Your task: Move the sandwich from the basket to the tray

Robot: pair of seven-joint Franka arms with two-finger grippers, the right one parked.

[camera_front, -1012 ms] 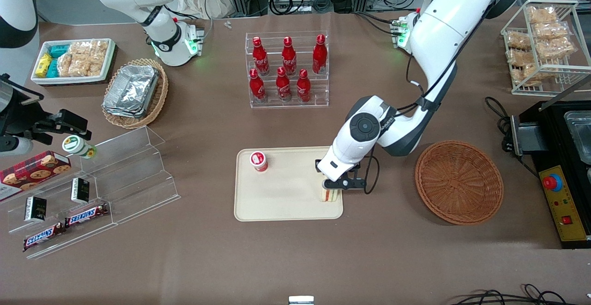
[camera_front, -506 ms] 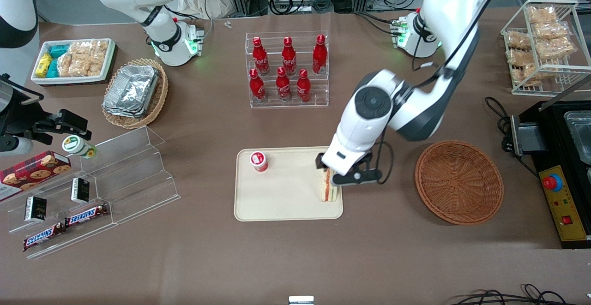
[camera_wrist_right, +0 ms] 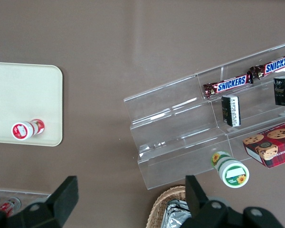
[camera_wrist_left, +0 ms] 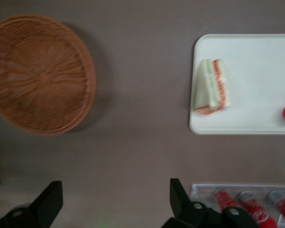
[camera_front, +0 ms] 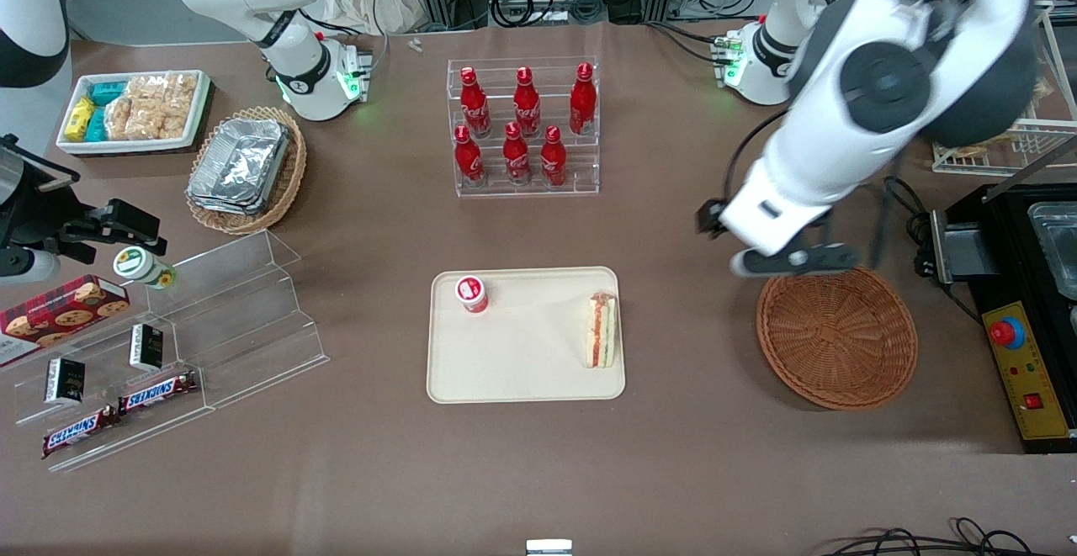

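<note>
The sandwich (camera_front: 602, 330) lies on the cream tray (camera_front: 522, 375), at the tray's end nearest the basket, its red and green filling edge showing. The wrist view shows the same sandwich (camera_wrist_left: 210, 86) on the tray (camera_wrist_left: 256, 114). The reddish-brown wicker basket (camera_front: 835, 333) (camera_wrist_left: 40, 73) holds nothing. My left gripper (camera_front: 761, 240) hangs high above the table, over the basket's rim farther from the front camera, well apart from the sandwich. Its fingers (camera_wrist_left: 176, 190) stand wide apart around nothing, so the gripper (camera_wrist_left: 114, 190) is open.
A small red-capped bottle (camera_front: 472, 293) stands on the tray toward the parked arm's end. A clear rack of red cola bottles (camera_front: 523, 127) stands farther from the front camera. A black machine (camera_front: 1022, 312) sits beside the basket; a clear stepped shelf (camera_front: 210, 329) holds snacks.
The gripper let go of the sandwich, rose and swung away from the tray toward the basket. The sandwich stays on the tray, now fully in view.
</note>
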